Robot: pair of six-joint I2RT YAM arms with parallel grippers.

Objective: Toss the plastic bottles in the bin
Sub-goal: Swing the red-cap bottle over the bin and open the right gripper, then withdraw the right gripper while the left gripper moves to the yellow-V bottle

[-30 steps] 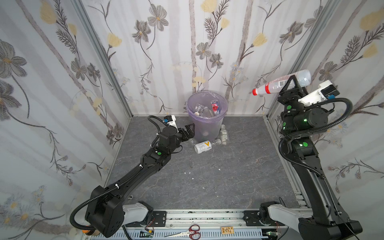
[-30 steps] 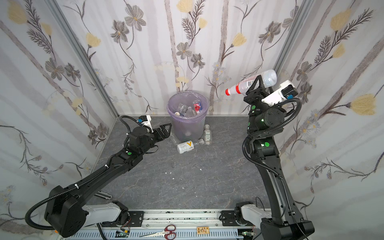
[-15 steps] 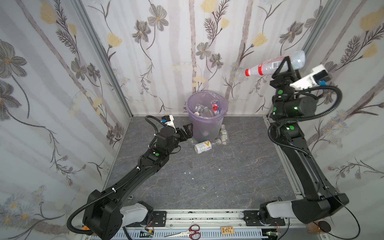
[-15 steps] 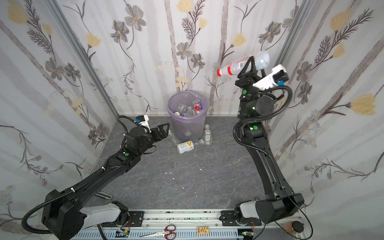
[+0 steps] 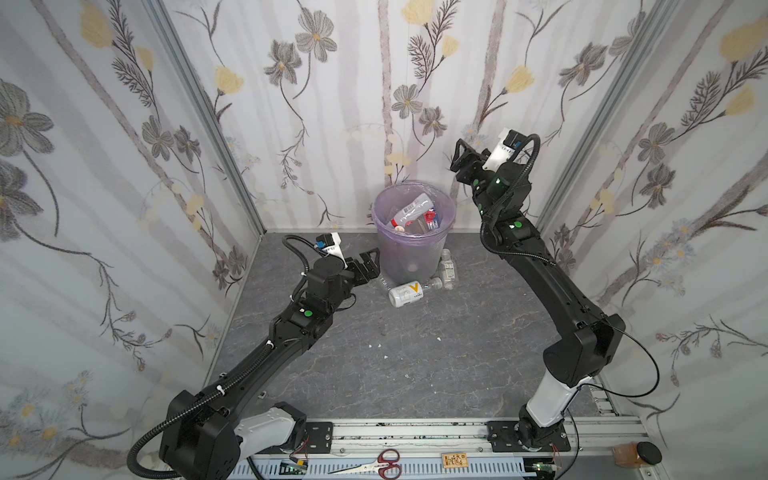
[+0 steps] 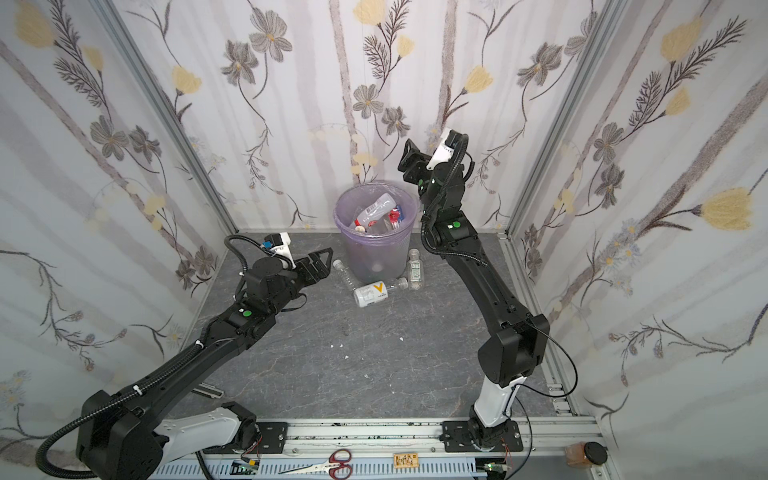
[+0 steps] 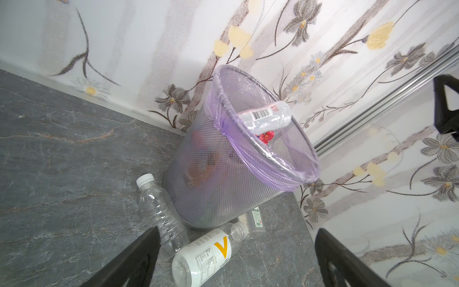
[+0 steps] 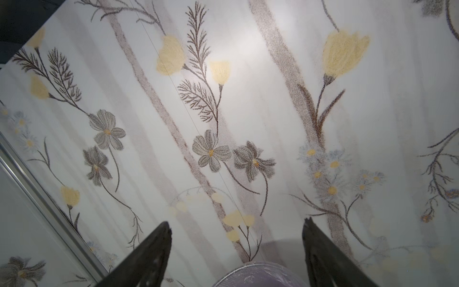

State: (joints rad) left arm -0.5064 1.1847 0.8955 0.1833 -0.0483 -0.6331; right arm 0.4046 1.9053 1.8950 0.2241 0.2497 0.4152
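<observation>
The bin (image 5: 441, 245) (image 6: 405, 245), a mesh basket with a lilac liner, stands at the back wall with several plastic bottles inside. A clear red-capped bottle (image 5: 412, 210) (image 6: 374, 212) (image 7: 267, 116) lies across the top of them. On the floor by its base lie a white bottle with an orange V (image 5: 406, 293) (image 6: 371, 293) (image 7: 203, 256), a clear bottle (image 6: 344, 274) (image 7: 161, 218) and a green-labelled one (image 5: 447, 269) (image 6: 414, 269). My left gripper (image 5: 370, 267) (image 6: 321, 262) (image 7: 237, 229) is open, low, left of the bin. My right gripper (image 5: 460, 160) (image 6: 409, 160) (image 8: 236, 223) is open and empty above the bin's right rim (image 8: 258, 270).
Flowered walls close in the back and both sides. On the front rail lie red-handled scissors (image 5: 376, 459) and a small card (image 5: 454, 460). A brown jar with a black lid (image 5: 633, 455) (image 6: 586, 455) sits at the front right corner.
My right arm swung from the right wall down towards the bin and its jaws opened. The red-capped bottle it held now lies in the bin. The left arm barely moved.
</observation>
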